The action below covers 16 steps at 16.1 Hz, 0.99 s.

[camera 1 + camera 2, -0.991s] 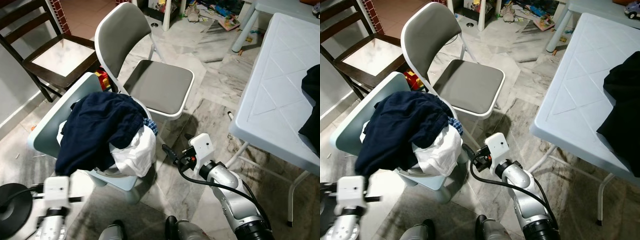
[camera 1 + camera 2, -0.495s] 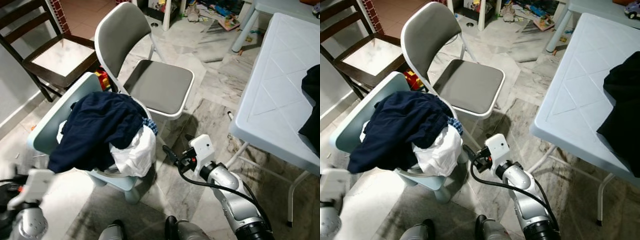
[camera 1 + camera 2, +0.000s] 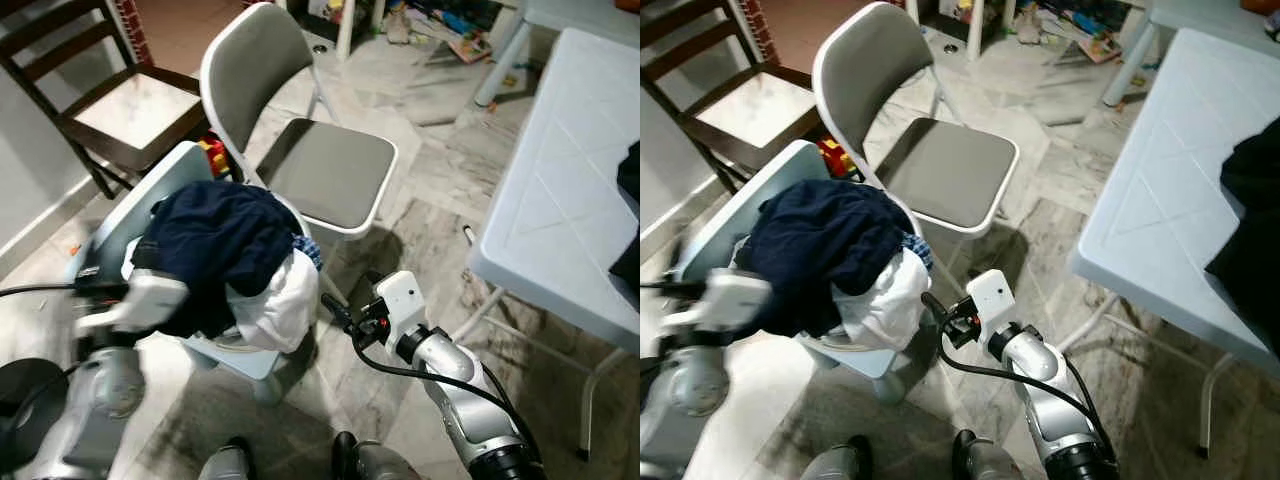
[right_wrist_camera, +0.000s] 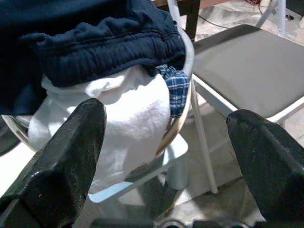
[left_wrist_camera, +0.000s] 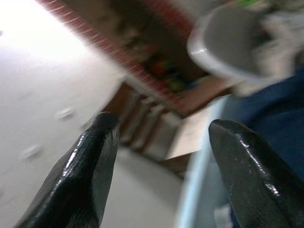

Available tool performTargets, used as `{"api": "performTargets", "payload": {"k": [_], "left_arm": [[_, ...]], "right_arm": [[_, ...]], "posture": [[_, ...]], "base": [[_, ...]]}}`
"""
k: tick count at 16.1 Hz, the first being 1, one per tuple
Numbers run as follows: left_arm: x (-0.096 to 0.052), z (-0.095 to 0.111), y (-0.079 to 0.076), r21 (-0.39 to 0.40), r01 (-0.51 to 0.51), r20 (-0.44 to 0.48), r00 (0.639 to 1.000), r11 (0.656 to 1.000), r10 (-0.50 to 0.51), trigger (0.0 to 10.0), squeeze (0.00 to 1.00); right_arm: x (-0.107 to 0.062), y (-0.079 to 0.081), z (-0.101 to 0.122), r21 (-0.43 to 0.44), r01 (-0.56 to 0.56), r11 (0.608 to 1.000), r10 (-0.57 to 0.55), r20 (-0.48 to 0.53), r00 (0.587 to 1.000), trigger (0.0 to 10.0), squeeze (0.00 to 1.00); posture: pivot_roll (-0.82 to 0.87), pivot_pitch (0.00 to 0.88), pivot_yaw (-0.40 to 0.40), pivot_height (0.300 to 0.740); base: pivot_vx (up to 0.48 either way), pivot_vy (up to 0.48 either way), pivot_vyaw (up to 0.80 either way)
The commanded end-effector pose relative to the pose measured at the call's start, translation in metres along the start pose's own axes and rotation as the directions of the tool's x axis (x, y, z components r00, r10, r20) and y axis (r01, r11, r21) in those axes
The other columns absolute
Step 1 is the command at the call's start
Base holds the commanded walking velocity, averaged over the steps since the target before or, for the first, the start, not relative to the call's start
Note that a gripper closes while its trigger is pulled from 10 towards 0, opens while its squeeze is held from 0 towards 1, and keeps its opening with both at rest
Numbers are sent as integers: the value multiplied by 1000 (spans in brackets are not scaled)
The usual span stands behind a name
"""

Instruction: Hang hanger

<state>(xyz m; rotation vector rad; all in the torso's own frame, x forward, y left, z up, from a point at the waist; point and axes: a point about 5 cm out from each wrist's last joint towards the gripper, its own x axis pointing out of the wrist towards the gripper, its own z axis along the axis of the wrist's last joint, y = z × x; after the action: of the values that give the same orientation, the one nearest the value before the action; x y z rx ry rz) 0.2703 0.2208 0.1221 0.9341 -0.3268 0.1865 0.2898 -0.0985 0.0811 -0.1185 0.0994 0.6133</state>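
Hanger: which item in these pictures it is cannot be told, so its place relative to the fingers cannot be told either. The right gripper [image 4: 166,114] has its two black fingers [image 4: 66,152] spread wide with nothing between them; it is low, just beside the front edge of a small pale blue chair [image 3: 120,215], and points at the heap piled on that chair. The left gripper [image 5: 162,122] is also parted and empty, its fingers [image 5: 95,161] set well apart; in the head views it appears blurred at the near left side of the same chair, close to the dark cloth. The chair carries the laundry: a navy garment [image 3: 220,235] lies on top and spills over the seat, a white cloth [image 3: 275,305] hangs from under it over the front rim, and a small blue checked piece [image 4: 176,88] peeks out between the two at the rim. A curved pale edge shows beneath the white cloth, but whether it is the chair's rim or something else is unclear. Just behind stands a folding chair [image 3: 330,175] with a grey seat and white frame, and beyond it, to the left, a dark wooden chair [image 3: 130,110]. To the right is a pale blue surface [image 3: 570,200] with a dark garment [image 3: 1255,210] lying at its far right edge. Scattered toys [image 3: 455,30] lie on the marble floor [image 3: 430,170] further back.
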Motion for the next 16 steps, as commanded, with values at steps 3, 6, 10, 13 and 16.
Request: {"api": "performTargets", "payload": {"k": [3,6,10,13,16], "left_arm": [[-16,-9,-54,66,418,1,908,906,-419,10000,1000],[-25,-12,-66,73,563,19,825,823,-565,10000,1000],[-17,-2,-78,167,615,70,773,771,-631,10000,1000],[-19,-12,-80,256,688,31,697,679,-717,10000,1000],[-13,-27,-74,312,722,-29,657,617,-753,10000,1000]], "right_arm": [[-4,1,-3,-5,9,1000,-9,-9,1000,10000,0],[-9,-2,-5,-8,38,999,-38,-12,999,10000,0],[-13,1,-8,-3,49,999,-49,-15,999,10000,0],[-12,-1,-7,-8,48,999,-48,-15,999,10000,0],[-12,-2,-5,-15,44,999,-45,-16,999,10000,0]], "posture": [[9,268,-43,740],[-9,271,-26,740],[-29,268,-21,740],[-24,266,-26,740],[-21,270,-30,740]], "base": [[0,0,0],[0,0,0],[0,0,0],[0,0,0],[0,0,0]]}}
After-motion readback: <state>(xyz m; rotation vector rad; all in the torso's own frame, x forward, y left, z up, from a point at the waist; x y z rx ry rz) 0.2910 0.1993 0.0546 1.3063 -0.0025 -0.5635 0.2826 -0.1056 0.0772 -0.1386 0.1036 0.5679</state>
